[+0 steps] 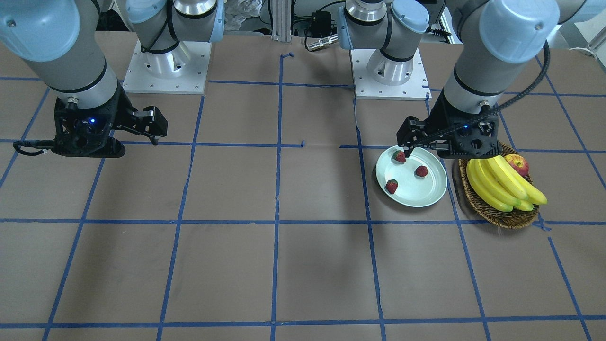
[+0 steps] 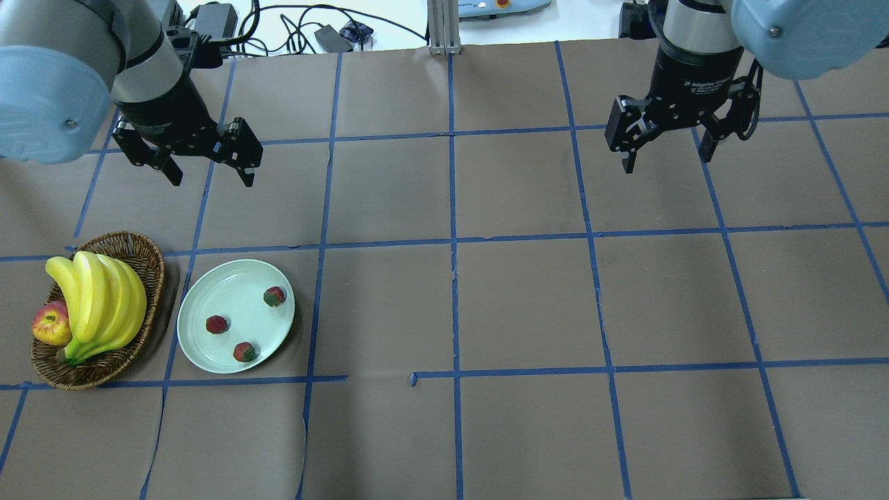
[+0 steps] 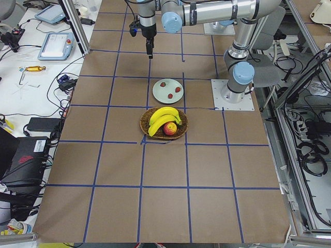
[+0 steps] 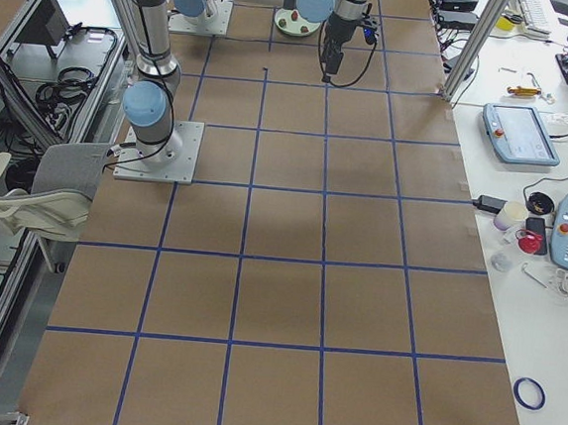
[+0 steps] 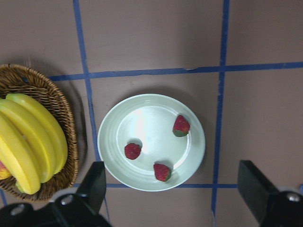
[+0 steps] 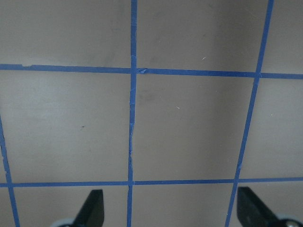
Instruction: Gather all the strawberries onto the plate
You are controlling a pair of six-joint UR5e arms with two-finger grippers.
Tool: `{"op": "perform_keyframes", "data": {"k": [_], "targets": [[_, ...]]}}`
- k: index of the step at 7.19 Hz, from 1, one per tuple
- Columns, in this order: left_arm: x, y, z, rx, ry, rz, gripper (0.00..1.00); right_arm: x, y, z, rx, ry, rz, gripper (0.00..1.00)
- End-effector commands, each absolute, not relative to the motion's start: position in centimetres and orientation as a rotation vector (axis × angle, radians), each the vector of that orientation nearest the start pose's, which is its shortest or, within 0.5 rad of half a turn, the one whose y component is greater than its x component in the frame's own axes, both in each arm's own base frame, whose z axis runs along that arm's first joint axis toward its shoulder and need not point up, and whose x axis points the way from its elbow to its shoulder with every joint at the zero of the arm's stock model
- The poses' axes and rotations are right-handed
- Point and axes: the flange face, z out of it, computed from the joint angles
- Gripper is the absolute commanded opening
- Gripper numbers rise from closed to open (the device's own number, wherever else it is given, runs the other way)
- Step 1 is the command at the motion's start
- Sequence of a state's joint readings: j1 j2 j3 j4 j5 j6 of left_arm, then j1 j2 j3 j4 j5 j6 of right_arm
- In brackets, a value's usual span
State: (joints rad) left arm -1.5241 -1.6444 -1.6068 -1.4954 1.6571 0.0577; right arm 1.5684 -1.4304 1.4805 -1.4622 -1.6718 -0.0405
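The brown-papered table (image 2: 528, 305) is crossed by blue tape lines (image 2: 451, 208). The left arm (image 2: 146, 76) reaches out over it with its wrist turned straight down, and the right arm (image 2: 694, 48) stands the same way, well apart from the plate.

The left gripper (image 2: 211, 182) hangs high above the plate (image 2: 233, 295), fingers pointing down and spread wide with nothing between them. In its wrist view the plate lies directly below, framed between the two fingertips. The right gripper (image 2: 667, 163) is likewise spread and empty. Its wrist view shows only bare paper and tape.

A wicker basket (image 2: 132, 243) sits just beside the plate, on the side away from the right arm. It holds a bunch of bananas (image 2: 104, 298) and an apple (image 2: 50, 325).

All three strawberries (image 2: 217, 324) lie inside the plate, apart from one another and clear of the left gripper.

In the front-facing view a finger of the left gripper overlaps one strawberry, and the gripper body covers part of the basket's rim. The bananas hide part of the apple. From the left end of the table all three strawberries can be made out.
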Motion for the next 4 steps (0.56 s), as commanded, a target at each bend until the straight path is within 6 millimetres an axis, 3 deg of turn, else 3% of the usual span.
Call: {"op": "perform_keyframes", "data": {"k": [1,3,4], "targets": [[-11.81,-51.42,44.53,0.020,3.045,0.070,1.00,12.22,-53.51,45.07,-0.071,3.222,0.253,1.00],[-12.23,-50.78,43.89,0.018,3.084,0.152,1.00,12.20,-53.41,44.93,-0.072,3.224,0.259,1.00],[-12.25,-50.62,44.54,0.025,3.086,0.137,1.00,12.43,-53.33,45.47,-0.067,3.220,0.238,1.00]]}}
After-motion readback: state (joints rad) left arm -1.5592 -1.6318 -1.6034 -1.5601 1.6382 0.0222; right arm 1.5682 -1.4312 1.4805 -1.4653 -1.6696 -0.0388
